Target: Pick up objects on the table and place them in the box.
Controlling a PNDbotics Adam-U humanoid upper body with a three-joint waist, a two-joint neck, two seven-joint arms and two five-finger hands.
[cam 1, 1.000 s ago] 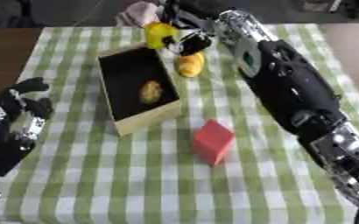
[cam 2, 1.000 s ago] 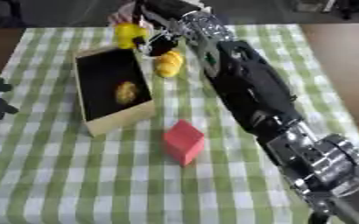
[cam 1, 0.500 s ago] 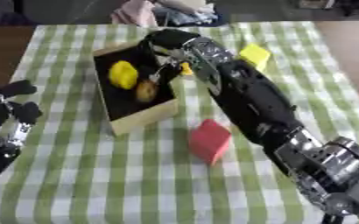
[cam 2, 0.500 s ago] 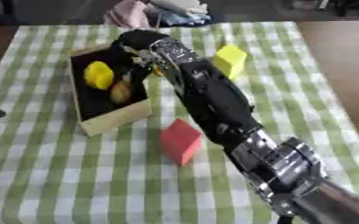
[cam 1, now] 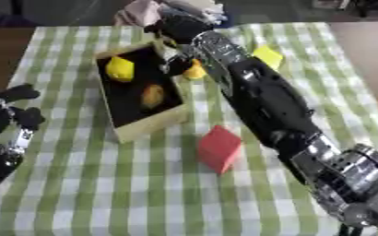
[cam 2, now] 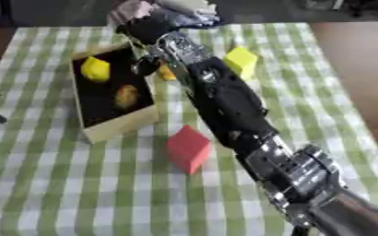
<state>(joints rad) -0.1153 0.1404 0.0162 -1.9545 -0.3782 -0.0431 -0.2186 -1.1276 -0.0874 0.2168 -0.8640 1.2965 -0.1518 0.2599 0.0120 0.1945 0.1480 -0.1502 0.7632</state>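
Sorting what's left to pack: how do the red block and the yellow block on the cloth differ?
The red block lies near the middle of the checked cloth, in front of the box; the yellow block sits farther back, beyond the right arm. The red block looks larger in view, though it is nearer the camera. Both are cube-like and outside the box.

My right hand (cam 1: 176, 34) reaches over the far edge of the table (cam 1: 79, 184), and the box (cam 1: 140, 94) sits just to its left and nearer me, with two small objects (cam 1: 120, 68) (cam 1: 153, 95) lying inside it. Just beside the hand, outside the box's right wall, lies another small object (cam 1: 195, 70), and a block (cam 2: 240, 61) rests further right. Well nearer me than the hand sits a cube (cam 1: 220, 148), while my left hand (cam 1: 7, 124) rests far off at the left edge
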